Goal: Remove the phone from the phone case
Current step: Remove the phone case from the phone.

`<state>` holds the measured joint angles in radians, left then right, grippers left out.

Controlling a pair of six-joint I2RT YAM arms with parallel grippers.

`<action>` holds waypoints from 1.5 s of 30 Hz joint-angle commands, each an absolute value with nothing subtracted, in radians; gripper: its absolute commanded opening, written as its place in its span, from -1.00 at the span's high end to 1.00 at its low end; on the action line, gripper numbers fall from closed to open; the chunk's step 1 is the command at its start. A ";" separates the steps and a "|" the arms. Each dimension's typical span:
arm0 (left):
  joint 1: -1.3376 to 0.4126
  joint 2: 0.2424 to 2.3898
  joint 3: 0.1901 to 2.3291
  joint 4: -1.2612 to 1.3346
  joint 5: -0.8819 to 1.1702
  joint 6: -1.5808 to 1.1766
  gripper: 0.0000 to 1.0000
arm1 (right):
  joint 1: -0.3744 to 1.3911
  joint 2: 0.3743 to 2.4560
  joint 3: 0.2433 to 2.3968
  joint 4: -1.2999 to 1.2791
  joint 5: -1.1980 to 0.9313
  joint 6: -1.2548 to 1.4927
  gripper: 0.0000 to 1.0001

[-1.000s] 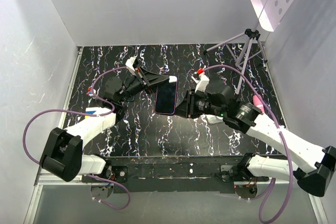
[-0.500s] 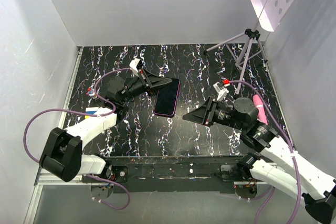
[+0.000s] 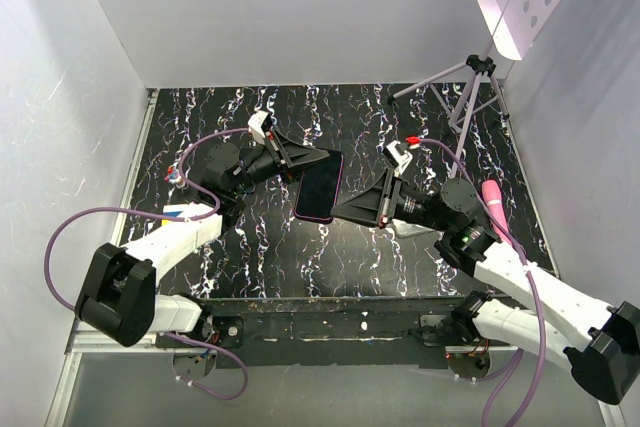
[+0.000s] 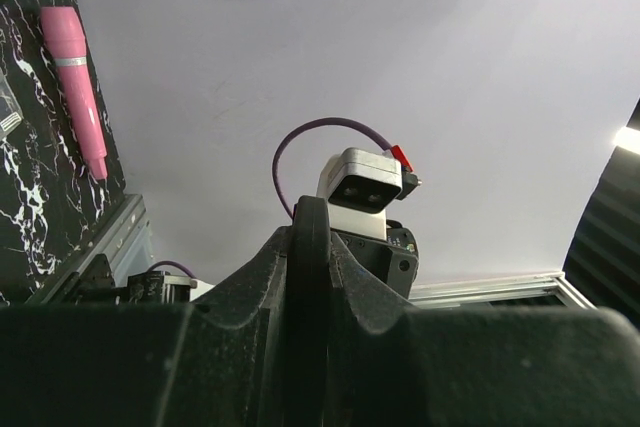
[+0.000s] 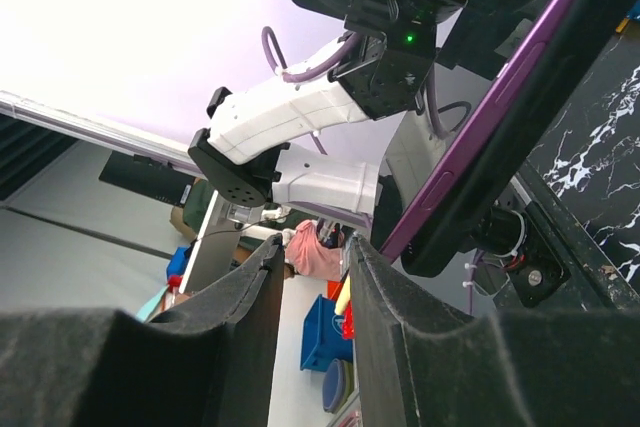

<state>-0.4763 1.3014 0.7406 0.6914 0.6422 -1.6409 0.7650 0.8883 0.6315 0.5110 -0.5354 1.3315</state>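
Observation:
The phone [image 3: 320,185], black screen with a reddish-purple rim, is held high above the table at mid-scene, still sitting in the phone case. My left gripper [image 3: 308,160] is shut on its top left end. In the left wrist view the jaws [image 4: 310,237] pinch a thin dark edge [image 4: 308,267] of the cased phone. My right gripper [image 3: 340,210] points left, just off the phone's lower right corner. Its jaws [image 5: 312,247] are open with nothing between them. In that view the purple rim [image 5: 490,122] passes to the right of the fingers.
A pink tube-shaped object [image 3: 492,202] lies on the black marbled table at the right, also in the left wrist view [image 4: 75,77]. A small tripod [image 3: 470,97] stands at the back right. A pale small item [image 3: 405,229] lies under the right wrist. White walls enclose three sides.
The right gripper let go of the phone's right edge, pulled back right, then returned toward its lower right corner with its jaws apart. The left gripper kept its hold; the phone tilted slightly.

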 commanded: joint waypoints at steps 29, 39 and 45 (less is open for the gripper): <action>-0.485 1.256 0.785 0.739 0.641 -1.658 1.00 | 0.759 0.949 0.666 0.549 -0.543 1.285 0.18; -0.630 1.233 0.770 0.669 0.594 -1.550 1.00 | 0.759 1.058 0.693 0.572 -0.457 1.313 0.54; -0.597 1.164 0.819 0.369 0.638 -1.298 0.56 | 0.739 1.006 0.618 0.618 -0.463 1.356 0.97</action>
